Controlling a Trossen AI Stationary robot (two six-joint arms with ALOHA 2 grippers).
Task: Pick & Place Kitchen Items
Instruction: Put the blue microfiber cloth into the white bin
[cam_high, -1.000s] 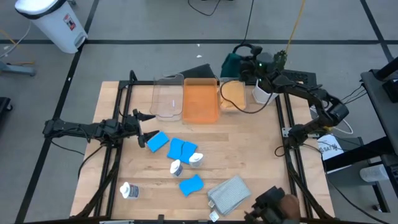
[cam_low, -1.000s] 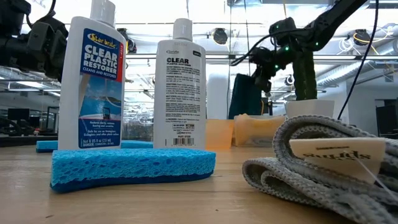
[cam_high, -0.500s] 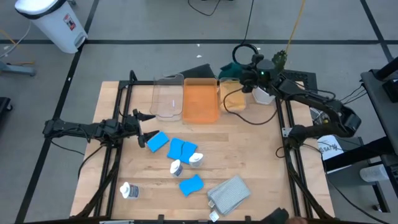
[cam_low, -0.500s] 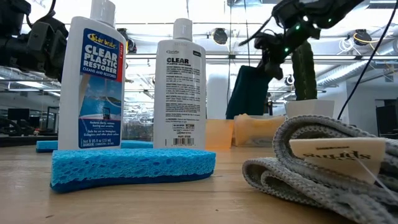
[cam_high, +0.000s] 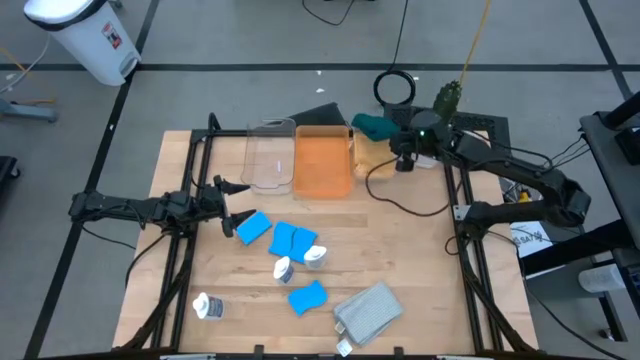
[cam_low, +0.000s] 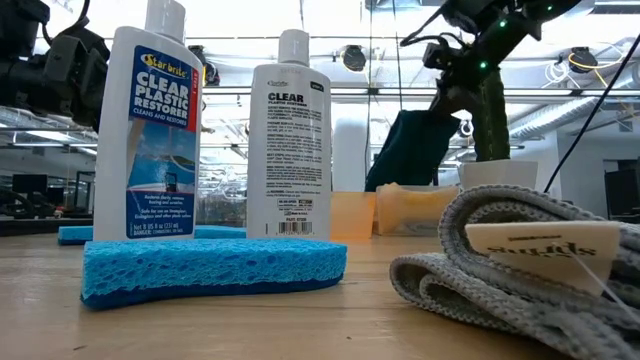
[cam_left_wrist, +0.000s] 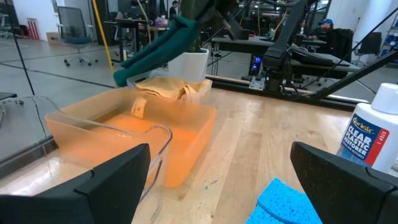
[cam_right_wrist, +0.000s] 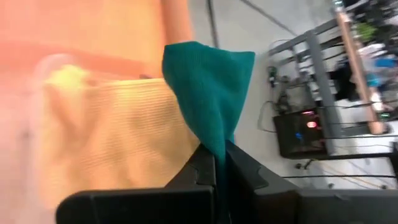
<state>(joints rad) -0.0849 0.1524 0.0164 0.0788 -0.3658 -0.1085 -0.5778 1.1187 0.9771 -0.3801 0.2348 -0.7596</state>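
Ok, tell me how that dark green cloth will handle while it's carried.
Probably floppy: the dark green cloth hangs limp from the right gripper, whose jaws pinch just one corner. Likely light, since that small pinch holds it. It may swing or drag across the orange cloth lying below it.

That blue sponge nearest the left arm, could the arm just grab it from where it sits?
Probably yes. The left tool hangs open right beside the blue sponge, and nothing lies between them. The right tool is far off, shut on the green cloth.
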